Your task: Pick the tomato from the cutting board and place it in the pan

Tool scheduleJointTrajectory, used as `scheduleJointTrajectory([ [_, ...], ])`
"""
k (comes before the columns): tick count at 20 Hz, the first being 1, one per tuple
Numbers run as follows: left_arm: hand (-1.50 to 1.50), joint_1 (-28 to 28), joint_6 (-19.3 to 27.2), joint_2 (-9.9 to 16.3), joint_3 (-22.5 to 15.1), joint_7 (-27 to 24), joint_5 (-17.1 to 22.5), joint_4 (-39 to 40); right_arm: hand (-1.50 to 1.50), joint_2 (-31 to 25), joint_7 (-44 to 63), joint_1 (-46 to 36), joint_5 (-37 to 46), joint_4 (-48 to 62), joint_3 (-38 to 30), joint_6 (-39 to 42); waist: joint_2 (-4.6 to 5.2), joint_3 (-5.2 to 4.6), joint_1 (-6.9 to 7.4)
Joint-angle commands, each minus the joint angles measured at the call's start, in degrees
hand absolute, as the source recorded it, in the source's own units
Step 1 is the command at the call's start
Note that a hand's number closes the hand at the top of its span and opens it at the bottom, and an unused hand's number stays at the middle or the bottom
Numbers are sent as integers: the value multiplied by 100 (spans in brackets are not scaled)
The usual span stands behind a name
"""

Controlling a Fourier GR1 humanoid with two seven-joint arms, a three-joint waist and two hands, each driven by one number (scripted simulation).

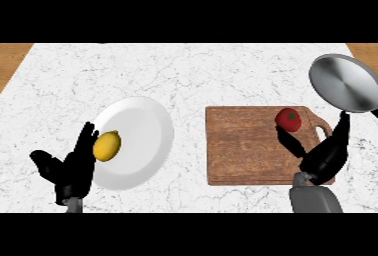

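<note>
Right now the right hand is over the right side of the cutting board, with its grey arm coming up from the bottom edge. Its fingers and thumb are spread apart and hold nothing. One finger points up toward the tomato, and its tip is just below it. The thumb points up toward the pan. The tomato is red with a small green top, and it sits on the board near the top right corner, next to the handle hole. The silver pan lies just beyond the board, at the far right of the white marble counter. On the other side, the left hand rests with its fingers up and apart, near the left edge of a white plate. A yellow lemon sits on the plate, right by those fingers.
</note>
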Motion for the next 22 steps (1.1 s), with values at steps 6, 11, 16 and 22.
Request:
scheduleJointTrajectory([
  [6, 0, 86, 102, -155, -147, 216, -55, 58, -150, -259, 2698, -1382, 1454, 492, -674, 2989, 6, -19, 39],
  [11, 0, 36, -17, -146, -117, 114, -26, 263, -150, -529, 3708, -2186, 1227, 794, -677, 5014, 12, -9, 8],
  [16, 0, 416, 292, -390, -423, 262, -268, -257, -150, -724, 3870, -2494, 964, 554, -809, 5766, -11, 20, -9],
  [22, 0, 2, 0, -251, -79, 38, -58, 376, -150, -745, 3955, -2976, 393, 1342, -1273, 6704, 15, 15, -41],
])
